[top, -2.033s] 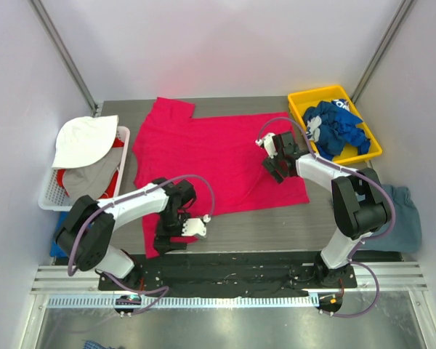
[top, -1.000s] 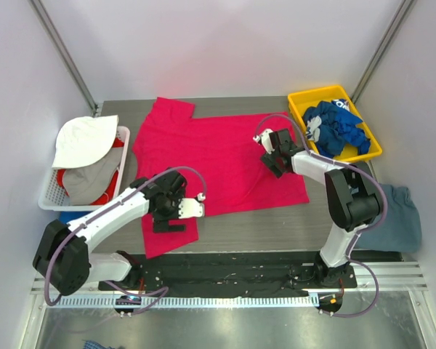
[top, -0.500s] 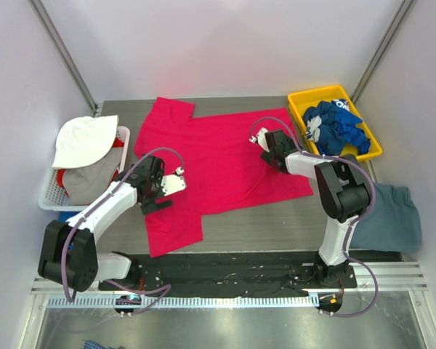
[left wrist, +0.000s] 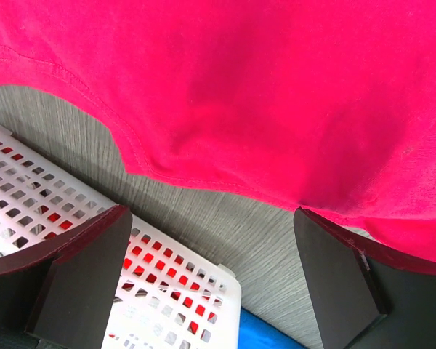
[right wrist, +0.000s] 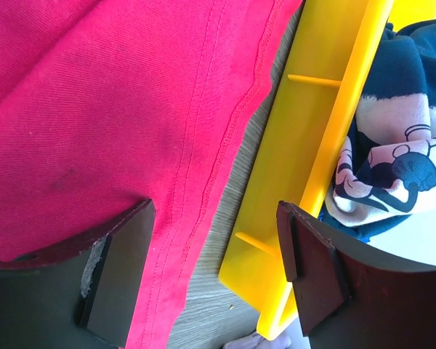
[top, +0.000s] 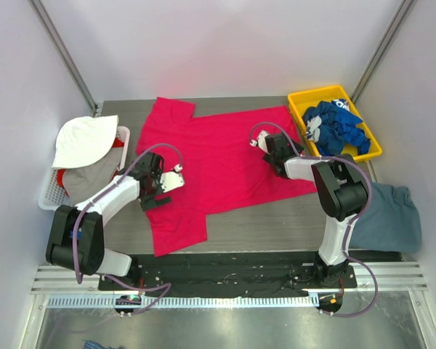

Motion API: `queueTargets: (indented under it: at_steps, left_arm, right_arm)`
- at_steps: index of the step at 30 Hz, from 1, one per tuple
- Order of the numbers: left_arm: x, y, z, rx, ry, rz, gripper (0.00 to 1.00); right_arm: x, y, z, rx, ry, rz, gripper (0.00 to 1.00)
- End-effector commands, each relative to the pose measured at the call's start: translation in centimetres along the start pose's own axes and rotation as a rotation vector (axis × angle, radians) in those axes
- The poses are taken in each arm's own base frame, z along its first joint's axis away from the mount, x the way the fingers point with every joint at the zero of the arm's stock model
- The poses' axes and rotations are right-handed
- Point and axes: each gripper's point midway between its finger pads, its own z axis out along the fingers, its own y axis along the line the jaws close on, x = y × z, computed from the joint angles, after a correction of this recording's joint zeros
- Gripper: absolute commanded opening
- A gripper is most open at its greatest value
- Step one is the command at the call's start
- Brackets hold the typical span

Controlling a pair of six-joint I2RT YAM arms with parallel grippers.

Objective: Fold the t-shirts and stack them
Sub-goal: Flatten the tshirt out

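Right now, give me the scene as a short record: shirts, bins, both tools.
pink shirt: spread flat on the table, one sleeve toward the near edge
blue shirts: bunched in the yellow bin
grey shirt: at the right edge, beside the right arm
basket: left of the table, white cloth on top
left tool: open, empty, over the pink shirt's edge near the basket
right tool: open, empty, over the pink shirt's hem beside the yellow bin
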Motion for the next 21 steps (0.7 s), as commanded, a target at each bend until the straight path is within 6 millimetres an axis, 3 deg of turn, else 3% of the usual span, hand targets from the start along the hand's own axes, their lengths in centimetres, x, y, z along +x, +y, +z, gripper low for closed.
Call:
queueTargets:
  at_steps: [1,9,14,21]
  left_arm:
    - [-1.0,1.4,0.0,-0.032,-0.032,0.001,1.0]
    - [-0.5,0.9,1.3,0.002,0.011,0.013,1.0]
    - [-0.1,1.0,2.2,0.011,0.05,0.028,1.0]
    - [1.0,0.9,3.2,0.032,0.132,0.082,1.0]
  right_arm:
    - [0.3,0.2,-0.7,-0.049,0.004,0.035,0.78]
    - [-2.3,-0.5,-3.6,-0.16,-0.09,0.174,0.8]
    - [-4.8,-2.1,-6.5,-0.228,-0.2,0.281,0.8]
    - [-5.5,-3.9,-8.2,-0.22,-0.236,0.323,0.8]
